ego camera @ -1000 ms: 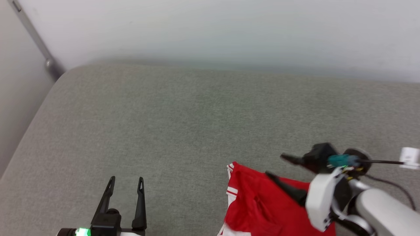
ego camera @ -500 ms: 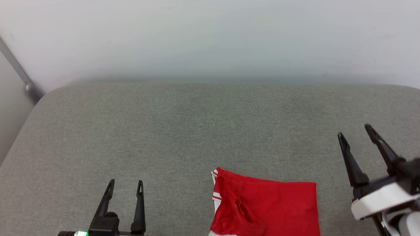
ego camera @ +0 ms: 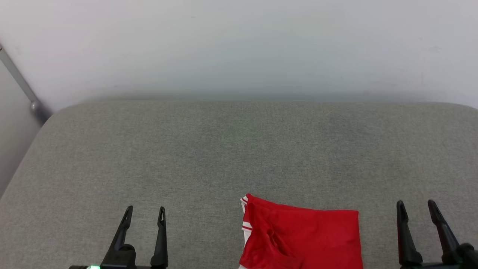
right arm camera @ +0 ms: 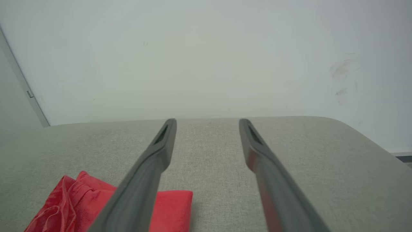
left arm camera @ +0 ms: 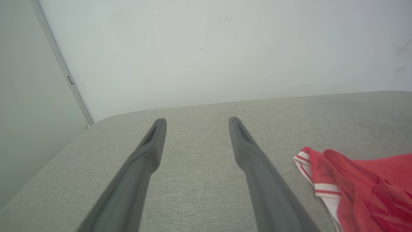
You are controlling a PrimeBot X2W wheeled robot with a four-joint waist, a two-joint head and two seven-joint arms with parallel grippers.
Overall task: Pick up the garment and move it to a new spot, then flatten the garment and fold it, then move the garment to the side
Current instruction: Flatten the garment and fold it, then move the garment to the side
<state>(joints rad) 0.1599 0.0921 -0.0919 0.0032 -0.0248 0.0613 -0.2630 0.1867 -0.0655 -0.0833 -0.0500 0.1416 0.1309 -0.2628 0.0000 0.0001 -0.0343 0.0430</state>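
Note:
The garment (ego camera: 306,239) lies folded into a red rectangle at the near middle-right of the grey cushion, with red-white striped trim along its left edge. It appears at the lower right in the left wrist view (left arm camera: 363,190) and at the lower left in the right wrist view (right arm camera: 80,203). My left gripper (ego camera: 145,212) stands open at the lower left, well left of the garment, nothing between its fingers (left arm camera: 151,151). Open and empty too, my right gripper (ego camera: 416,206) sits at the lower right, just right of the garment.
The grey fabric cushion (ego camera: 209,149) spreads wide behind and to the left of the garment. A pale wall (ego camera: 239,45) runs along its far edge. A grey metal bar (ego camera: 20,86) leans at the far left corner.
My right arm has drawn back from over the garment to the lower right, fingers now pointing up the view. The head camera shifted. The garment lies still where it was let go.

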